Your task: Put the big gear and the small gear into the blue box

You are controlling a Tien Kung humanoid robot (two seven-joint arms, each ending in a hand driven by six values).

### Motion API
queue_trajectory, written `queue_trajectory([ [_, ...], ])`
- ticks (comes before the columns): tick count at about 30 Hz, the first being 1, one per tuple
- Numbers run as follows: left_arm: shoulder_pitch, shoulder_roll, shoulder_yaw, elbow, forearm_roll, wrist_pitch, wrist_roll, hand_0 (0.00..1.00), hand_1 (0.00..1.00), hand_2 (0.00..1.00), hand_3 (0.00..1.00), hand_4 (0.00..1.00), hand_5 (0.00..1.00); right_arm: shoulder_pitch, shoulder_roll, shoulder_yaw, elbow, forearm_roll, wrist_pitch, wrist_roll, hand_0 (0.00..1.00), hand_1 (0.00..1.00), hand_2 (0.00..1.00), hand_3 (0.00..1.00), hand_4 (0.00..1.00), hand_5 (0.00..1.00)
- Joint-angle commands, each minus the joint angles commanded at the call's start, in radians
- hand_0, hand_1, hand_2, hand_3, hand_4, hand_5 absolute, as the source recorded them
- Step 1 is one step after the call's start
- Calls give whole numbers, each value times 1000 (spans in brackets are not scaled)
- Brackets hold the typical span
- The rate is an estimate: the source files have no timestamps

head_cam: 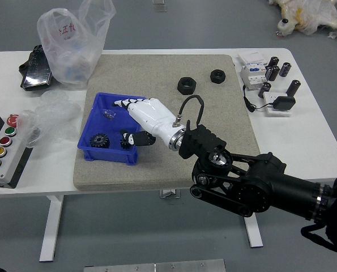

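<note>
Topping white tbl (287, 147), beige mat (162, 68) w/ blue box (109, 154), gray flr (140, 232)

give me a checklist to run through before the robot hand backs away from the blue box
1. Big gear inside the blue box: ok, it lies toward the near left corner.
2. Small gear inside the box: ok, near the near right corner, partly hidden by the thumb.
3. Right robot hand empty: ok, its fingers are open with no gear visible between them.
4. Thumb free of the small gear: cannot tell, they overlap in this view.
5. Hand clear of the box: not ok, it reaches over the right side.
</note>
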Motion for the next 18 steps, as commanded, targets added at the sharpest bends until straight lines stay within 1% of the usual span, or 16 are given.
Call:
queue_trajectory([
  [1, 0, 0, 0, 0, 0, 0, 0, 726, 550, 537, 673, 697, 502, -5, -5, 17, 6, 2, -4, 3, 587, 792, 854, 874, 605, 301],
  [5, 0, -1, 5, 0, -7, 1, -2, 726, 550, 537, 673, 697, 502, -34, -39, 91, 39, 37, -22, 23, 587, 792, 854, 874, 605, 301],
  [6, 0, -1, 7, 0, -9, 2, -2, 726, 550, 537, 673, 697, 502, -48, -53, 117, 51, 57, -27, 33, 587, 792, 854, 874, 605, 301],
  [7, 1, -1, 9, 0, -13, 3, -3, 726, 550, 538, 673, 697, 502, -67, -71, 148, 66, 81, -33, 46, 566, 769, 812, 828, 601, 301],
  [8, 1, -1, 10, 1, -14, 4, -3, 726, 550, 538, 673, 697, 502, -80, -83, 167, 75, 95, -36, 54, 566, 769, 812, 828, 601, 301],
  [10, 3, -1, 15, 1, -22, 8, -5, 726, 550, 538, 673, 697, 502, -126, -124, 235, 108, 146, -44, 95, 566, 769, 812, 828, 601, 301],
  [13, 7, -1, 17, 2, -25, 10, -6, 726, 550, 538, 673, 697, 502, -178, -166, 314, 140, 206, -48, 144, 566, 769, 812, 828, 601, 301],
  [14, 9, -1, 18, 3, -28, 12, -8, 726, 550, 537, 673, 697, 502, -201, -183, 348, 152, 232, -48, 165, 551, 750, 784, 785, 606, 285],
  [15, 11, 0, 18, 4, -27, 13, -9, 726, 550, 537, 673, 697, 502, -229, -201, 386, 166, 263, -46, 192, 551, 750, 784, 785, 606, 285],
  [18, 14, 2, 19, 5, -27, 15, -12, 726, 550, 537, 673, 697, 502, -289, -234, 467, 189, 331, -37, 244, 551, 750, 784, 785, 606, 285],
])
